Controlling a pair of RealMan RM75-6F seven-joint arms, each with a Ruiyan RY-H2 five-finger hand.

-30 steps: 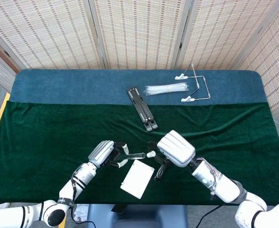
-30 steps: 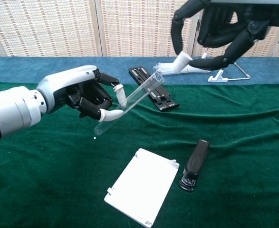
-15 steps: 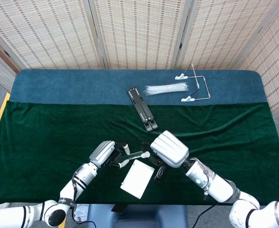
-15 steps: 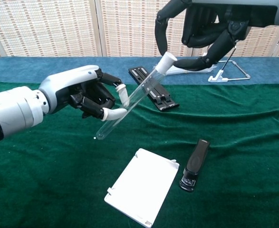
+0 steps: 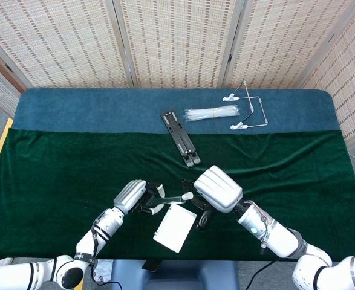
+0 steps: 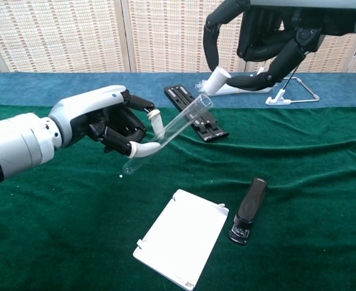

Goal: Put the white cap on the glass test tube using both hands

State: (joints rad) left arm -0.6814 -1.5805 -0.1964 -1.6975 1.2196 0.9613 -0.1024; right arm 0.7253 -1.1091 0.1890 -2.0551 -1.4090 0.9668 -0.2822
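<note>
Left hand: my left hand (image 6: 108,124) grips the glass test tube (image 6: 168,133) near its rounded lower end, fingers curled round it; white shell, dark fingers with pale tips.
Test tube: clear, smooth, cylindrical glass, tilted with the open mouth up and away from the left hand, pointing toward my right hand; held off the table.
Right hand: my right hand (image 6: 268,42) pinches the white cap (image 6: 215,80) between dark fingers, raised above and beyond the tube's mouth.
Cap: small, white, slightly tapered plug; just off the tube's open end, a visible gap between them, not seated.
Change: half a second ago the cap sat right at the tube's mouth; now I see it apart from the rim, and the tube lies at a flatter tilt. A second ago they were also apart.
Table: dark green velvety cloth (image 6: 56,230), rumpled in soft folds; a blue cloth band (image 5: 92,109) beyond it.
Below the hands: a flat white rectangular plastic plate (image 6: 181,236) with small corner tabs, and beside it a black stapler-like thing (image 6: 248,209), under my right hand.
Beyond the hands: a long black slotted rail (image 5: 181,138), a bundle of clear tubes (image 5: 211,113), a thin wire stand (image 5: 247,112) with white feet.
Backdrop: woven cane screen panels (image 5: 177,36).
Writing: none I can read.
</note>
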